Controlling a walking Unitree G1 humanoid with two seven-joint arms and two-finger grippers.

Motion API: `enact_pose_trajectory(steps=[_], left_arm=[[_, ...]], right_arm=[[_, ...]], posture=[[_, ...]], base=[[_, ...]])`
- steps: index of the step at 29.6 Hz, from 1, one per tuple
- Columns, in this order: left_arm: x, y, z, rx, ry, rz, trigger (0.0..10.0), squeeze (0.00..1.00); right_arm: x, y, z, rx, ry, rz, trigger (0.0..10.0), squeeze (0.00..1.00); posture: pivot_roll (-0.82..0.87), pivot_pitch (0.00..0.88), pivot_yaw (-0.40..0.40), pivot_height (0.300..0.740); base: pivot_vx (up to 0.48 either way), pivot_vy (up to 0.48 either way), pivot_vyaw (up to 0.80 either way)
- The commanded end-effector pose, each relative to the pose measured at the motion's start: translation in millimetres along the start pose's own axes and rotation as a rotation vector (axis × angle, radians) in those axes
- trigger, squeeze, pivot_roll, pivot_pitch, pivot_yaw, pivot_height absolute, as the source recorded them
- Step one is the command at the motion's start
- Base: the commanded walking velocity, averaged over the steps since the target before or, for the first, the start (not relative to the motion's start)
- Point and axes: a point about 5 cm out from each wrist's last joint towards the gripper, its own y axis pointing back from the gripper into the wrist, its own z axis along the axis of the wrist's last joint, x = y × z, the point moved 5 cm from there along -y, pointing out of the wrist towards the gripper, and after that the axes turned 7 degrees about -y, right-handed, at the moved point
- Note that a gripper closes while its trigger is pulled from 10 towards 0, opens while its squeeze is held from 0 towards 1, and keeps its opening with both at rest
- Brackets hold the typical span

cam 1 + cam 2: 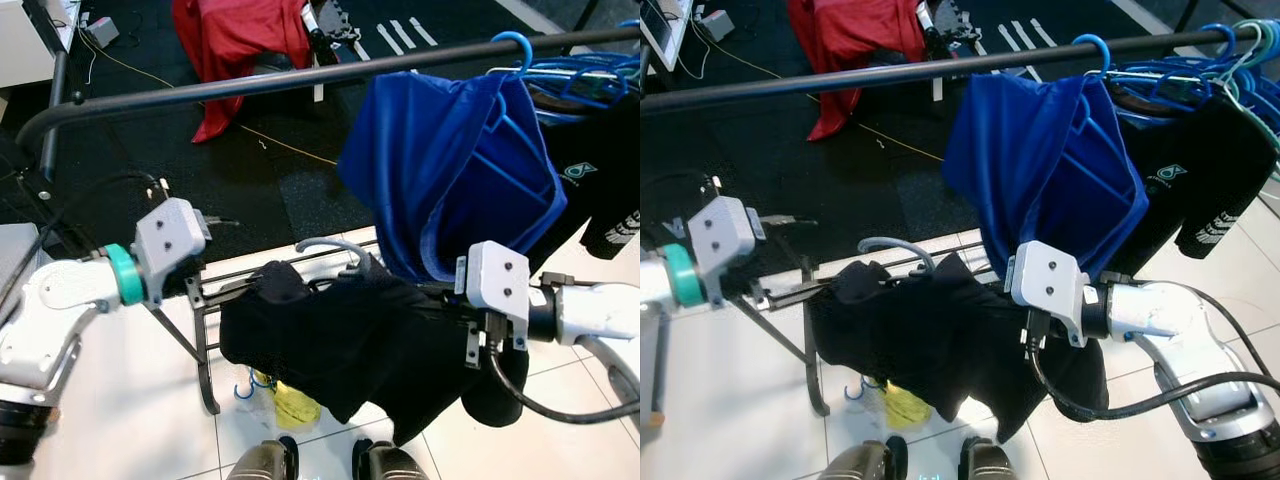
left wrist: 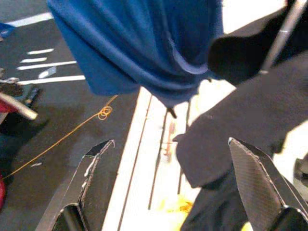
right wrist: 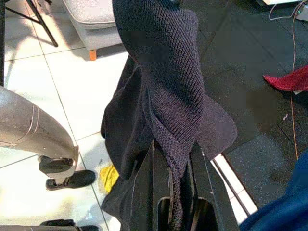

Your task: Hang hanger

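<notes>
Item: black knit garment [image 1: 350, 335] on a hanger whose grey hook [image 1: 330, 245] stands up from its top; it is held below the black rail [image 1: 200, 92], near the rail's middle, not yet hung, so lifting and hooking appear to remain. Holder: right gripper [image 3: 175, 159], fingers clamped on a fold of the dark ribbed knit, which drapes limp and bunched; left gripper [image 2: 168, 187] with fingers spread, empty, just beside the garment's near shoulder. Surroundings: blue garment [image 1: 450, 170] on a blue hanger [image 1: 515, 45] already on the rail toward its right end, red cloth [image 1: 235, 45] beyond.
</notes>
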Motion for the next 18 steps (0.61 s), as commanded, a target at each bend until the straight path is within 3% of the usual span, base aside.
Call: enact_pose_trajectory(steps=[1, 3, 6, 16, 18], left_arm=[[-10.4, 0.8, -1.3, -0.001, 0.006, -0.057, 10.0, 0.0], [-13.5, 0.3, -1.0, -0.004, 0.008, -0.072, 10.0, 0.0], [-35.5, -1.6, 1.9, -0.016, 0.001, -0.178, 10.0, 0.0], [-38.7, -10.0, 3.2, -0.04, -0.01, -0.184, 10.0, 0.0], [-42.4, -24.0, 9.4, -0.083, -0.004, -0.167, 10.0, 0.0]], right_arm=[[3.5, -1.2, 10.4, -0.034, 0.018, 0.032, 10.0, 0.0], [3.9, -1.3, 11.7, -0.036, 0.021, 0.036, 10.0, 0.0], [3.1, -1.5, 14.0, -0.039, 0.03, 0.043, 10.0, 0.0], [1.1, -3.5, 20.3, -0.059, 0.047, 0.045, 10.0, 0.0], [3.2, -8.5, 31.5, -0.098, 0.059, 0.062, 10.0, 0.0]], posture=[[-0.07, 0.067, 0.076, 0.74], [-0.07, 0.067, 0.076, 0.74], [-0.08, 0.062, 0.076, 0.74], [-0.08, 0.062, 0.076, 0.74], [-0.08, 0.064, 0.077, 0.74]], base=[[0.0, 0.0, 0.0], [0.0, 0.0, 0.0], [0.0, 0.0, 0.0], [0.0, 0.0, 0.0], [0.0, 0.0, 0.0]])
